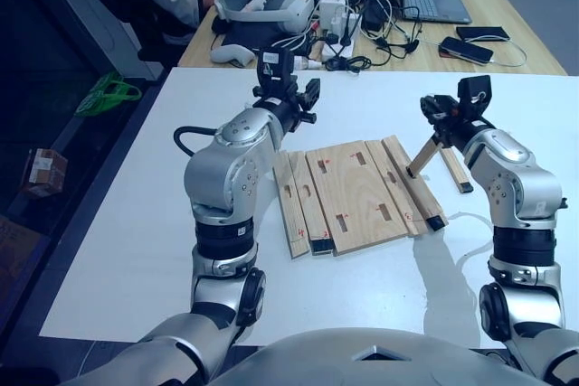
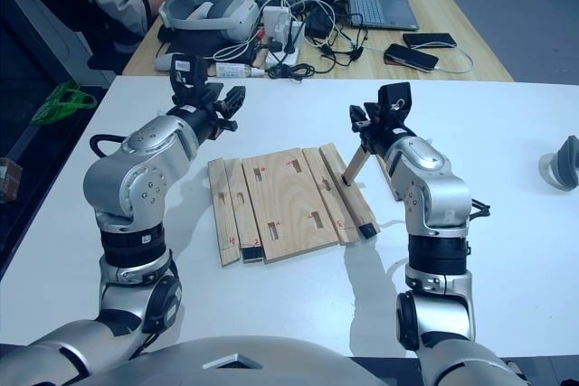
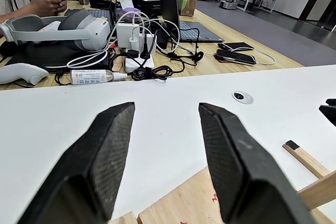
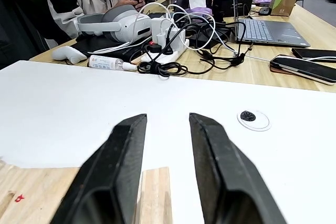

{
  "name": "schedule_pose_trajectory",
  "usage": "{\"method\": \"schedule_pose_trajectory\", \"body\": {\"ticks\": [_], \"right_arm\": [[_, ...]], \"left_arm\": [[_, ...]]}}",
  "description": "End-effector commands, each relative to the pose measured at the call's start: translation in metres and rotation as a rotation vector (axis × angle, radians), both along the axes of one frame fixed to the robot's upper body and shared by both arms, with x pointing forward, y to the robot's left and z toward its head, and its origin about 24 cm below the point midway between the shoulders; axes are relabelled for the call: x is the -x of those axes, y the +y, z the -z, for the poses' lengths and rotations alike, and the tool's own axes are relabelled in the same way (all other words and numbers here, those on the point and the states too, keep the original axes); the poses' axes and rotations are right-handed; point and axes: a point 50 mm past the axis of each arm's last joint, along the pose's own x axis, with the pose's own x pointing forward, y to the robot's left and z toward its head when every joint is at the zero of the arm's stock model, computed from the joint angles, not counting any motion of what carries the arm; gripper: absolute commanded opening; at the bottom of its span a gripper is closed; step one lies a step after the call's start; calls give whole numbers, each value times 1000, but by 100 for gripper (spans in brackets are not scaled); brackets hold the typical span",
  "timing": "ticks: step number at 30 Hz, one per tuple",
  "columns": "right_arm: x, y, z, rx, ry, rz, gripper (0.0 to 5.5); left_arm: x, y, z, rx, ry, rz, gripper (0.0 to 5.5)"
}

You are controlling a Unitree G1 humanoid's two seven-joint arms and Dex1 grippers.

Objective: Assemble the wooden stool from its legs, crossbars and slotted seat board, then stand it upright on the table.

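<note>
White counter (image 1: 136,178) fills the foreground, with a cable-strewn desk (image 1: 380,6) beyond it. At left, the left claw (image 3: 166,124) hangs spread apart over the far left corner of the flat-laid parts. Mid-counter lies the slotted seat board (image 1: 353,192), with slats (image 1: 294,205) touching both its sides, their long axes running away from the robot. At right, one leg (image 1: 423,156) leans up from the right-hand slats towards the right claw (image 4: 167,120). Whether that claw clamps it, I cannot tell. Another leg (image 1: 455,172) lies just beside. The right arm looks nearer.
</note>
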Motion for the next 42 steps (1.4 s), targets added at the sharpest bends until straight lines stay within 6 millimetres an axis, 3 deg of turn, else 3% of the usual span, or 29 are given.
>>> {"method": "schedule_pose_trajectory", "body": {"ticks": [1, 4, 5, 8, 10, 13, 16, 17, 19, 22, 24, 26, 30, 33, 35, 39, 42], "right_arm": [[0, 4, 14, -50, 62, 2, 148], [-10, 8, -24, -177, -102, 1, 148], [-16, 2, -44, -284, -182, 36, 148], [-27, -33, -98, -570, -383, 166, 148], [-29, -55, -111, -638, -430, 231, 148], [-34, -74, -75, -491, -256, 353, 148], [-27, -75, -13, -304, 14, 418, 148], [-22, -70, 8, -253, 101, 404, 148], [-13, -42, 28, -238, 189, 263, 148], [16, 29, 13, -345, 226, -206, 148], [35, 57, -6, -325, 185, -448, 148], [46, 68, -21, -280, 139, -578, 148], [36, 59, -37, -203, 50, -514, 148], [13, 34, -27, -28, 54, -244, 148], [11, 24, -16, 53, 135, -143, 148], [42, 23, 0, 70, 334, -179, 148], [65, 19, 1, 102, 406, -207, 198]], "left_arm": [[0, -3, 1, 2, 0, 0, 226], [-1, -3, 0, 2, -5, 0, 226], [-1, -3, 0, 2, -7, 2, 226], [0, -3, -1, 2, -9, 9, 226], [1, -3, 0, 3, -5, 13, 226], [2, -5, 2, 6, 2, 17, 226], [3, -6, 3, 0, 3, 20, 226], [3, -5, 3, -5, 3, 20, 226], [3, -6, 3, -13, 0, 23, 226], [3, -6, 3, -17, 0, 29, 226], [3, -6, 2, -17, 0, 31, 226], [4, -7, 3, -15, 0, 33, 226], [4, -9, 3, -15, 4, 40, 226], [4, -9, 4, -16, 6, 40, 226], [5, -9, 4, -18, 9, 44, 226], [6, -6, 6, -22, 17, 37, 226], [8, -4, 7, -24, 22, 32, 226]]}}
